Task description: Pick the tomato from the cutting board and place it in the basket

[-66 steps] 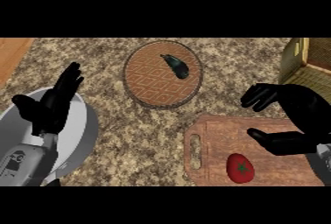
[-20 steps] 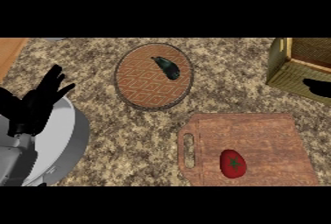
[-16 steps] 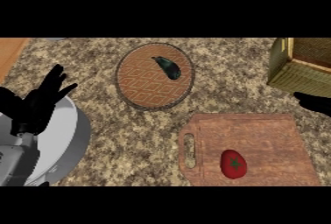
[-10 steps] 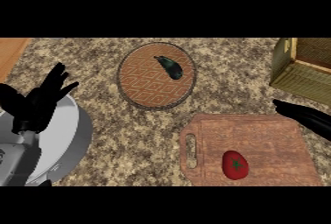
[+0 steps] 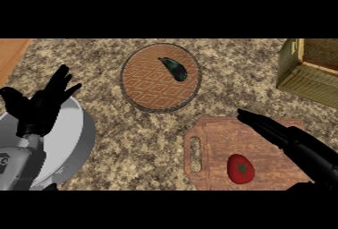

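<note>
You are looking steeply down at a speckled brown and beige stone counter (image 5: 132, 147), with a strip of orange wood showing at its upper left corner. On the lower right of it lies the reddish-brown wooden cutting board (image 5: 218, 147), its slotted handle on the left side. At the upper right edge sits the olive-tan woven basket (image 5: 300, 78), only partly in view and well apart from the board. At the left edge you have a round grey metal dish (image 5: 69, 143), cut off by the frame. Near the top centre is a round brown patterned plate (image 5: 155, 85) with a small dark green, elongated vegetable (image 5: 174, 70) lying on its upper right part, slanted from upper left to lower right. Your left hand (image 5: 41, 107) shows at the left over the grey dish, fingers straight and pointing up, holding nothing. Your right hand (image 5: 277, 132) reaches in from the lower right across the board's upper right part, fingers extended toward the upper left, also empty. The red tomato (image 5: 241, 168) rests on the lower part of the board, just below that hand and apart from it; its long axis runs roughly up and down, with its green stem star facing up at you.
</note>
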Controlling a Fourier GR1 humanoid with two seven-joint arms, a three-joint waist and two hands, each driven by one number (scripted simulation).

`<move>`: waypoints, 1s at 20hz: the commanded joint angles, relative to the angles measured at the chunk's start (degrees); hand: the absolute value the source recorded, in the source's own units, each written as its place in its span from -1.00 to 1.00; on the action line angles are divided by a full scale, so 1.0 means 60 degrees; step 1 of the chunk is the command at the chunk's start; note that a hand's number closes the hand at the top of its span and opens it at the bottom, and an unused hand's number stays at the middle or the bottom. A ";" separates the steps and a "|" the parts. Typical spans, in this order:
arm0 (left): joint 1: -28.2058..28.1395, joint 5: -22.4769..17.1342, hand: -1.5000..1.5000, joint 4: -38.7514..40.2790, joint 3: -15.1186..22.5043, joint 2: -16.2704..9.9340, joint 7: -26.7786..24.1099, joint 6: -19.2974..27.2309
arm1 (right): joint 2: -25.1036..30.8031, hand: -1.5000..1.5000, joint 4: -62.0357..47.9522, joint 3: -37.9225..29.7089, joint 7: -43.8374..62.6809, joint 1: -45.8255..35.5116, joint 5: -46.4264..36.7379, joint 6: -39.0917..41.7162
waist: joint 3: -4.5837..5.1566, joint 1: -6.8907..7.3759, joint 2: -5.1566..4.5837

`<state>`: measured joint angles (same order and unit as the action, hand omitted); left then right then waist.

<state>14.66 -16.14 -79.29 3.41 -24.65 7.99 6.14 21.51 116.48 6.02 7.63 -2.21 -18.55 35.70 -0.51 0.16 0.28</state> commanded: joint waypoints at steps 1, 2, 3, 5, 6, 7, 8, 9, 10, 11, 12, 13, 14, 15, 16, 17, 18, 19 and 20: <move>-0.0639 0.0248 0.00 0.0330 0.0101 0.0213 -0.0016 0.0014 | -0.0243 -1.00 -0.0830 0.0875 -0.0722 0.0243 -0.1499 -0.0582 | 0.0079 0.0026 -0.0059; -0.0490 -0.0096 0.00 0.0356 -0.0209 -0.0126 0.0276 -0.0357 | -0.0208 -1.00 -0.1315 0.0858 -0.0626 -0.0116 -0.1512 -0.0509 | 0.0080 0.0064 -0.0067; -0.0657 0.0171 0.00 0.0012 -0.0229 -0.0211 0.0272 -0.0137 | -0.0171 -1.00 -0.1383 0.0938 -0.1060 0.0267 -0.1758 -0.0692 | 0.0078 0.0041 -0.0051; -0.0570 0.0040 0.00 0.0552 -0.0408 -0.0178 -0.0023 -0.0445 | 0.0208 -1.00 -0.1973 0.0710 -0.1503 -0.0040 -0.1777 -0.0493 | 0.0082 0.0021 -0.0072; -0.0569 0.0328 0.00 -0.0314 -0.0064 0.0004 0.0707 0.0094 | 0.0099 -1.00 -0.2319 0.0975 -0.1780 -0.0004 -0.2236 -0.0829 | 0.0075 0.0053 -0.0052; -0.0669 0.0494 0.00 -0.0158 0.0057 0.0294 0.0574 0.0209 | 0.0235 -1.00 -0.1681 0.0677 -0.1514 0.0079 -0.1817 -0.0427 | 0.0081 -0.0013 -0.0044; 0.0279 0.0490 0.00 0.0929 -0.0254 0.0175 0.0308 -0.0041 | 0.0199 -1.00 -0.2336 0.0863 -0.1668 -0.0144 -0.2136 -0.0527 | 0.0084 -0.0063 -0.0075; -0.0742 0.0466 0.00 0.0007 -0.0124 0.0201 0.0305 -0.0009 | 0.0078 -1.00 -0.2617 0.1098 -0.1951 -0.0050 -0.2566 -0.0945 | 0.0080 0.0038 -0.0054; -0.0497 0.0334 0.00 0.0241 -0.0300 0.0221 0.0300 -0.0254 | 0.0002 -1.00 -0.2048 0.1081 -0.1551 0.0000 -0.2390 -0.0629 | 0.0085 -0.0021 -0.0048; -0.0671 0.0389 0.00 -0.0058 -0.0370 0.0196 0.0407 -0.0130 | 0.0103 -1.00 -0.2356 0.0969 -0.2067 0.0058 -0.2444 -0.0779 | 0.0082 -0.0003 -0.0045; -0.0506 0.0240 0.00 0.0279 -0.0662 -0.0201 0.0434 -0.0525 | 0.0193 -1.00 -0.1949 0.0934 -0.2127 0.0554 -0.2463 -0.0877 | 0.0083 -0.0050 -0.0043; 0.0021 0.0568 0.00 0.0634 -0.0421 0.0373 0.0375 -0.0088 | -0.0353 -1.00 -0.2134 0.1159 -0.1487 -0.0298 -0.2387 -0.0596 | 0.0086 -0.0043 -0.0056; -0.0355 0.0708 0.00 0.0304 -0.0161 0.0678 0.0488 0.0215 | 0.0123 -1.00 -0.2118 0.0745 -0.2160 0.0142 -0.2273 -0.0671 | 0.0083 -0.0052 -0.0048; -0.0492 0.0561 0.00 -0.0005 -0.0330 0.0285 0.0695 -0.0241 | 0.0076 -1.00 -0.2189 0.0512 -0.2115 -0.0066 -0.2051 -0.0480 | 0.0083 -0.0022 -0.0043; -0.0300 0.0324 0.00 0.0601 -0.0821 0.0006 0.0275 -0.0637 | 0.0220 -1.00 -0.2134 0.0704 -0.2450 0.0343 -0.2256 -0.0550 | 0.0085 -0.0055 -0.0050; -0.0861 0.0341 0.00 -0.0391 -0.0671 0.0058 0.0583 -0.0518 | -0.0046 -1.00 -0.2470 0.0937 -0.2629 0.0602 -0.2622 -0.1038 | 0.0081 0.0000 -0.0037; -0.0647 0.0679 0.00 0.0651 -0.0604 0.0432 -0.0292 -0.0347 | 0.0441 -1.00 -0.1893 0.0556 -0.2755 0.0827 -0.2004 -0.0332 | 0.0087 -0.0093 -0.0049; -0.0824 0.0306 0.00 -0.0212 -0.0853 0.0010 0.0330 -0.0697 | 0.0154 -1.00 -0.2718 0.0608 -0.2854 0.0194 -0.2094 -0.0402 | 0.0082 0.0019 -0.0045; -0.0295 0.0526 0.00 0.0269 -0.0628 0.0294 0.0584 -0.0451 | -0.0010 -1.00 -0.1426 0.0568 -0.2032 0.0522 -0.1613 0.0116 | 0.0087 -0.0084 -0.0040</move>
<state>13.58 -13.93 -80.55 -0.05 -23.03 9.03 3.44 22.17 104.04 10.21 -6.30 -0.04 -31.01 33.14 -0.48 -0.26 0.38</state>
